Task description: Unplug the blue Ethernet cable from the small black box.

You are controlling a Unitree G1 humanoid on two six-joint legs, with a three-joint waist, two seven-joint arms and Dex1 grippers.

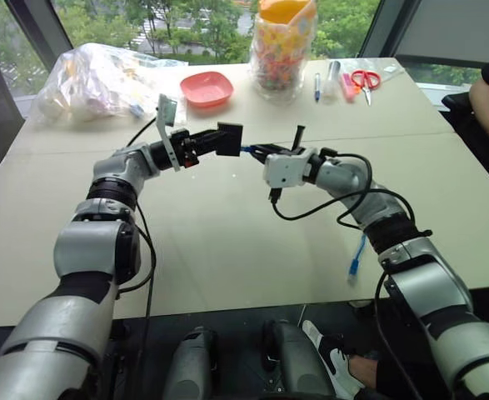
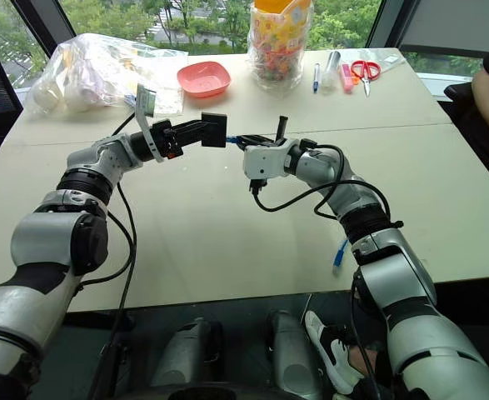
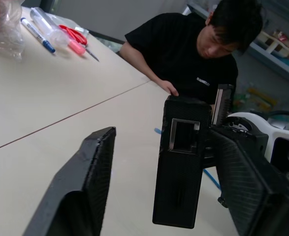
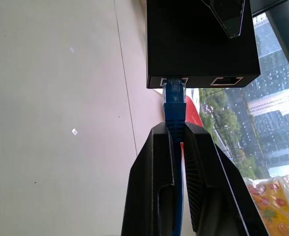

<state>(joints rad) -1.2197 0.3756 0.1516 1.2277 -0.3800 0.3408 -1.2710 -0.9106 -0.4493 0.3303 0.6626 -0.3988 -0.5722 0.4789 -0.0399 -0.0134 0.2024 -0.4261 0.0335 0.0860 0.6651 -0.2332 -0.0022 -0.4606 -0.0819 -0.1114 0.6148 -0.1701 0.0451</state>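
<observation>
The right gripper's jaws are clamped on the blue Ethernet cable just behind its plug, which still sits in the end socket of the small black box. The left gripper's jaws stand apart around this flat, matte, fine-textured box, one finger against it. Both hang above the middle of the table. The cord's far end lies on the table just short of the near edge.

Both arms reach inward above the table, meeting mid-air. Left gripper looks partly spread, apparently bracketing something; right gripper is pinched closed.
</observation>
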